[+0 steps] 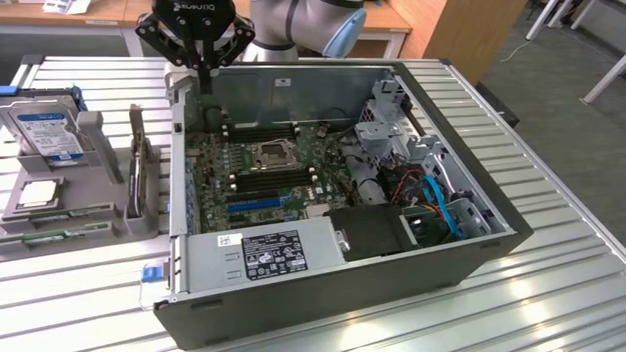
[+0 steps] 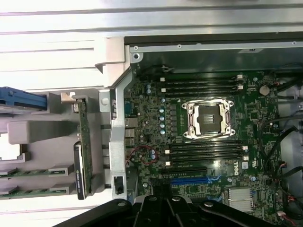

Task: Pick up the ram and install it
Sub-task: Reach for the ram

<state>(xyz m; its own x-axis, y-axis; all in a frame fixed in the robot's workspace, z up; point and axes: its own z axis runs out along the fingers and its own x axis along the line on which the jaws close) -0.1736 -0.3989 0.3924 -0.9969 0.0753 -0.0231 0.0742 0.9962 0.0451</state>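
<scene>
A single robot arm's gripper (image 1: pixel 207 82) hung over the far corner of an open computer case (image 1: pixel 342 308) on the exterior view's left. Its fingers were pressed together and held nothing. The case lay on its side in the middle of a slatted metal table (image 1: pixel 547 293), with its motherboard (image 1: pixel 256 192) facing up.

The ram (image 1: pixel 61 214) was not in the case. It lay in a grey holder (image 1: pixel 98 154) that stood just beside the case, toward the table's edge on the exterior view's left. This thin green stick rested in a slot along the holder's edge nearest the exterior camera. A second, similar stick (image 1: pixel 44 237) lay just beside it, closer to that edge.

From the gripper, the ram lay outward past the case wall and toward the holder's camera-side edge, well apart from the fingers. Its long axis ran roughly across the exterior view, about parallel to the black memory slots (image 1: pixel 256 132) on the motherboard. The wrist view agreed: the ram (image 2: pixel 33 172) and the slots (image 2: pixel 203 85) ran the same way, with the gripper (image 2: pixel 165 208) over the case.

A hard drive (image 1: pixel 44 132) stood at the holder's far edge. A square processor chip (image 1: pixel 37 193) lay between it and the ram.
</scene>
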